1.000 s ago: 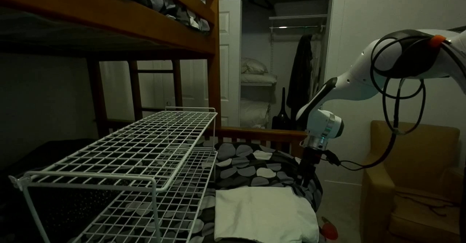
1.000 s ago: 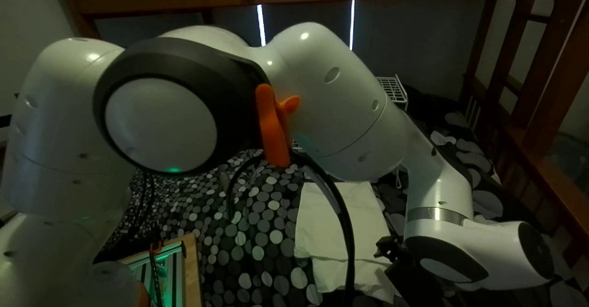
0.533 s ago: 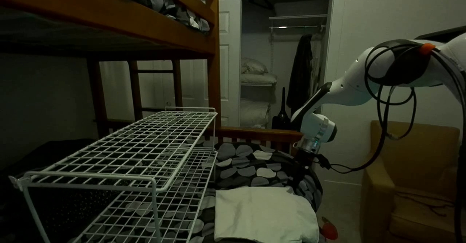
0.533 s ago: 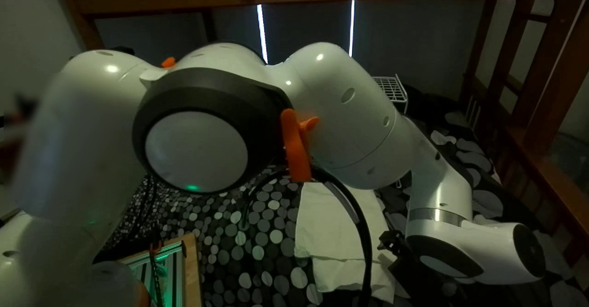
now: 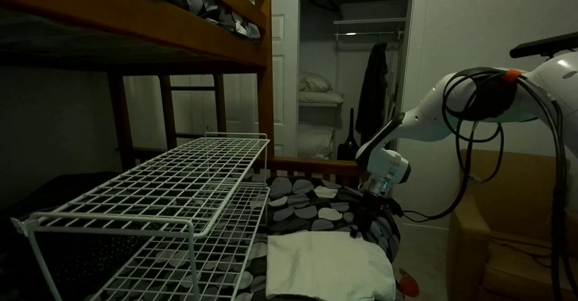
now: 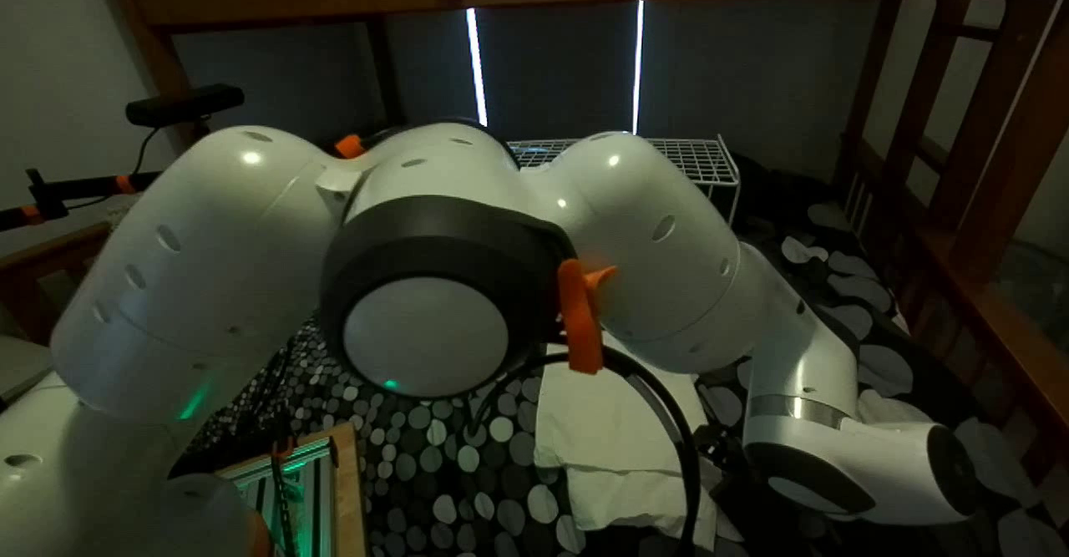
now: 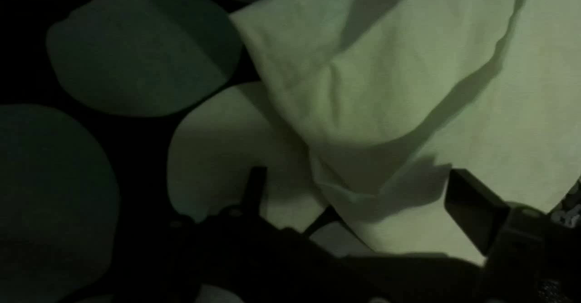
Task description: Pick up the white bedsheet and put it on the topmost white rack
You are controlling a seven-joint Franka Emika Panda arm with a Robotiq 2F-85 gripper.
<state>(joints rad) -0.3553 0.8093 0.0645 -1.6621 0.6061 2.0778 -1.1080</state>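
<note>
The white bedsheet lies folded flat on the dotted bedspread beside the white wire rack. It also shows, partly behind a cable, in an exterior view. The rack has two levels; part of its top shelf shows behind the arm in an exterior view. My gripper points down at the sheet's far corner. In the wrist view my gripper is open and empty. One finger is over the bedspread, the other over the sheet, with a creased sheet corner between them. I cannot tell whether the fingers touch it.
The wooden upper bunk hangs above the rack, with a bed post behind it. A low wooden bed rail runs behind the gripper. A tan armchair stands to the right. Loose cables hang from the arm.
The arm has come down, and the gripper has moved lower and closer to the sheet's corner. The sheet and the rack have not moved.
</note>
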